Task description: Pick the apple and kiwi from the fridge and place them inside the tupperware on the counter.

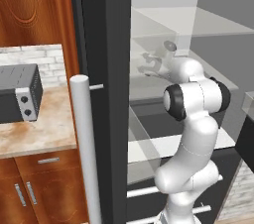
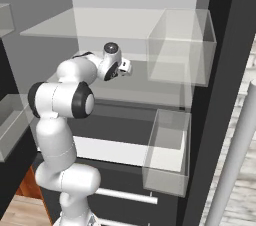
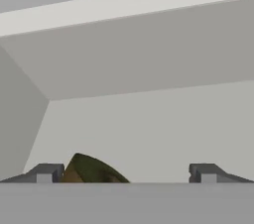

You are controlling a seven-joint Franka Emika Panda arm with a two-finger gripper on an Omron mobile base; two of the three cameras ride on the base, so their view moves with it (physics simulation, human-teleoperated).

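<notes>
Inside the open fridge (image 2: 125, 25), my gripper (image 3: 126, 173) reaches over a glass shelf (image 2: 100, 22). Its two dark fingertips (image 3: 47, 172) stand wide apart, so it is open. The dark olive-brown kiwi (image 3: 92, 169) peeks up between them, close against the left fingertip and well apart from the right one. In the right base view the hand (image 2: 120, 67) sits deep at the middle shelf level. In the left base view I see it faintly through the clear door bin (image 1: 151, 62). The apple and the tupperware are out of view.
The fridge door with its long white handle (image 1: 84, 143) stands open at the left. Clear door bins (image 2: 180, 45) hang at the right. The marbled counter (image 1: 44, 129) carries a grey toaster oven (image 1: 20, 91) over wooden cabinets (image 1: 34, 188).
</notes>
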